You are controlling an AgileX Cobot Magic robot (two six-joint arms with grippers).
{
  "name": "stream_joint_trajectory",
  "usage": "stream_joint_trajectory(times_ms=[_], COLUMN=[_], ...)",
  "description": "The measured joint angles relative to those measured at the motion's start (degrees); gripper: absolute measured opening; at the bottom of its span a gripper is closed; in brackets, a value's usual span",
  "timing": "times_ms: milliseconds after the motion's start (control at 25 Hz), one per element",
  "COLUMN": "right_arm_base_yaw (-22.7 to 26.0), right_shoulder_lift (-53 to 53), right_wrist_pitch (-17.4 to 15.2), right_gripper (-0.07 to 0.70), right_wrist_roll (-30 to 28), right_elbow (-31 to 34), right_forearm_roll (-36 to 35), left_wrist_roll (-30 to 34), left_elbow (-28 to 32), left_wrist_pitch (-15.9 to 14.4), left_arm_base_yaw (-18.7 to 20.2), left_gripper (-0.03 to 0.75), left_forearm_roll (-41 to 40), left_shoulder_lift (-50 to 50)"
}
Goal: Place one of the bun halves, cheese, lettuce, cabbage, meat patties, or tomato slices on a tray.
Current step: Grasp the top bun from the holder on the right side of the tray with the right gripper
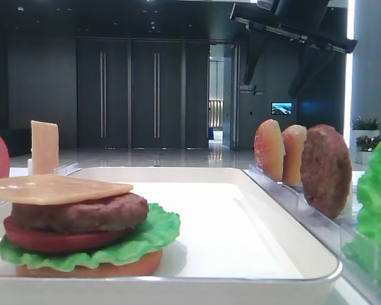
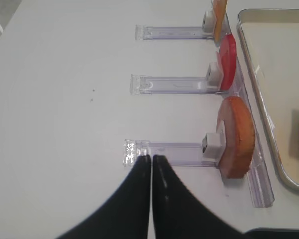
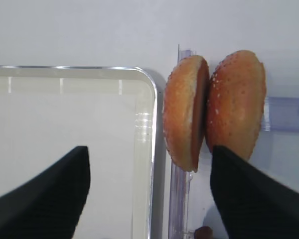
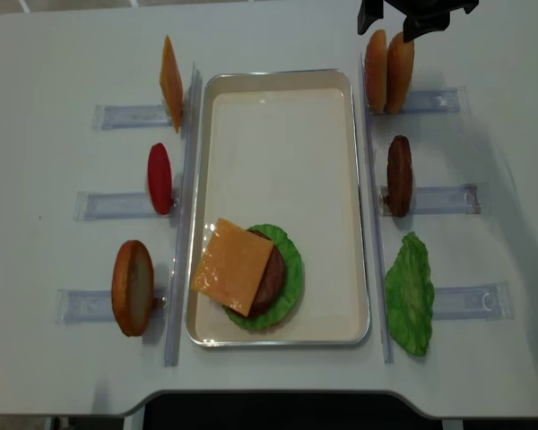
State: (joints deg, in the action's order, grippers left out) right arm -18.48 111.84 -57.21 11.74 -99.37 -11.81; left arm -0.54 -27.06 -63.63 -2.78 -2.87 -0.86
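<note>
Bun halves are the matter here: two domed golden-brown buns stand on edge, pressed face to face, in the clear plastic rack [image 3: 182, 199] just beside the far right corner of the large white rectangular tray [image 3: 148, 149]. The speckled, glossy top bun half [image 3: 237, 102] is the outer one; the paler bun half [image 3: 184, 112] leans between it and the tray rim.

The right gripper [image 3: 149, 191] hovers above this pair with its black fingers spread wide and nothing between them. In the wrist view one finger hangs over the tray and the other overlaps the lower edge of the speckled bun, so the span looks centred on the tray rim, not on the bun.

The left gripper [image 2: 151, 159] rests shut and empty over the white desk [image 2: 65, 99], near the end of a rack that holds a flat orange bun half [image 2: 235, 137].

On the tray sits a stack: orange base, green ruffled lettuce [image 4: 291, 269], red tomato slice [image 1: 57, 240], dark patty [image 1: 82, 213] and a square pale cheese slice [image 4: 233, 267] on top.

To do this step well, I judge the gripper should shift outward until its fingers straddle only the speckled bun, descend squarely, close gently on the flat faces, and lift straight up so the paler neighbour does not topple.
</note>
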Motion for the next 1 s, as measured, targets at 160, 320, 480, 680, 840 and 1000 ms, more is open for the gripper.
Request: stream_joint_trajectory(times_ms=[160,320,480,680,840,1000], right_arm_base_yaw=[0.00,0.00,0.00,0.00,0.19,0.50], right_shoulder_lift=[1.34,2.63,3.28,3.59,3.59,3.86], right_wrist_pitch=[0.45,0.92,1.64,2.83,3.50,3.57], right_gripper=[0.486,0.486,0.486,0.486,0.486,0.486], right_wrist_roll=[-0.47,-1.21,-1.76,-2.55,-2.74,-3.04], right_elbow=[0.00,0.00,0.00,0.00,0.00,0.00], right_forearm_roll=[-0.16,-1.49,-1.48,-1.48,-1.42,-1.35], left_wrist_roll=[0.00,0.00,0.00,0.00,0.00,0.00], left_elbow=[0.00,0.00,0.00,0.00,0.00,0.00], left_wrist_pitch=[0.00,0.00,0.00,0.00,0.00,0.00], left_arm_base_yaw=[0.00,0.00,0.00,0.00,0.00,0.00], left_gripper=[0.000,0.000,0.000,0.000,0.000,0.000], left_forearm_roll=[0.00,0.00,0.00,0.00,0.00,0.00], left_shoulder_lift=[0.00,0.00,0.00,0.00,0.00,0.00])
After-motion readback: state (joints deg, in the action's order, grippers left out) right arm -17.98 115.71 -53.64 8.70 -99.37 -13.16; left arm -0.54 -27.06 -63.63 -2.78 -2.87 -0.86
